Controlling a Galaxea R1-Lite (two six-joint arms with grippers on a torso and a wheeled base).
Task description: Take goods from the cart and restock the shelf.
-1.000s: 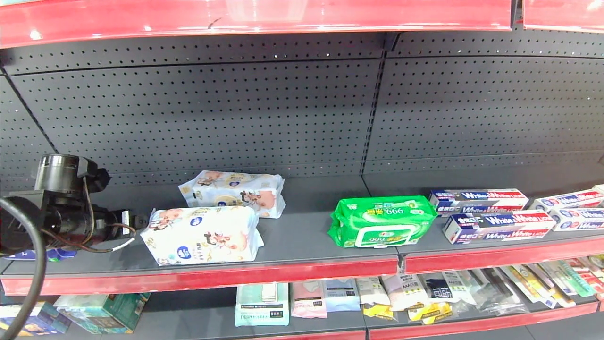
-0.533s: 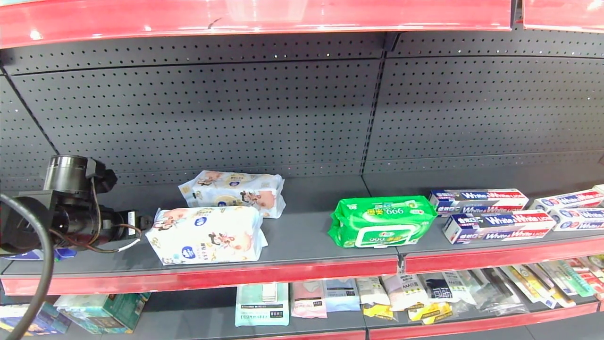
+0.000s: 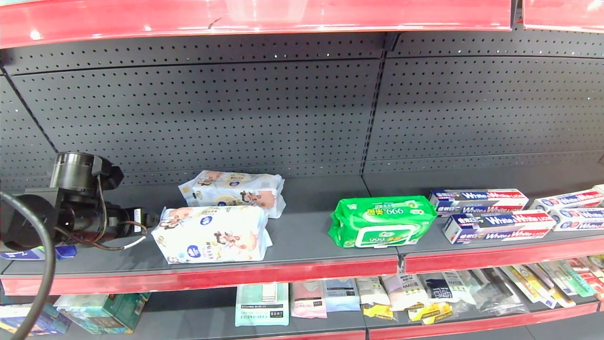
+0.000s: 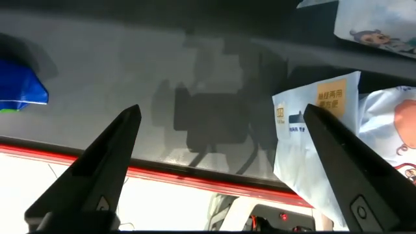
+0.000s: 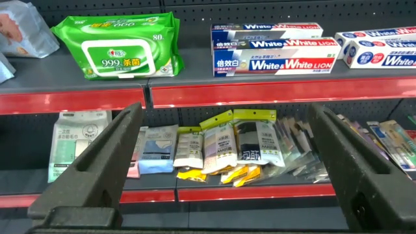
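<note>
A white printed tissue pack [image 3: 212, 234] lies at the front of the grey shelf [image 3: 306, 248], with a second such pack [image 3: 234, 192] behind it. My left arm [image 3: 75, 215] lies along the shelf, its wrist end right against the front pack's left end. My left gripper [image 4: 221, 110] is open, and the pack's end [image 4: 315, 140] sits inside the gap against one finger [image 4: 341, 166]. My right gripper [image 5: 225, 109] hangs open and empty in front of the shelf, below a green wipes pack [image 5: 117, 45].
The green wipes pack [image 3: 382, 221] and several toothpaste boxes [image 3: 498, 226] lie to the right on the same shelf. A blue packet [image 4: 23, 91] lies at its far left. Small hanging packets [image 5: 221, 146] and boxes [image 3: 101, 311] fill the shelf below. Perforated back panel behind.
My left arm has slid to the right along the shelf, and the front tissue pack has shifted right with it. Nothing else has moved.
</note>
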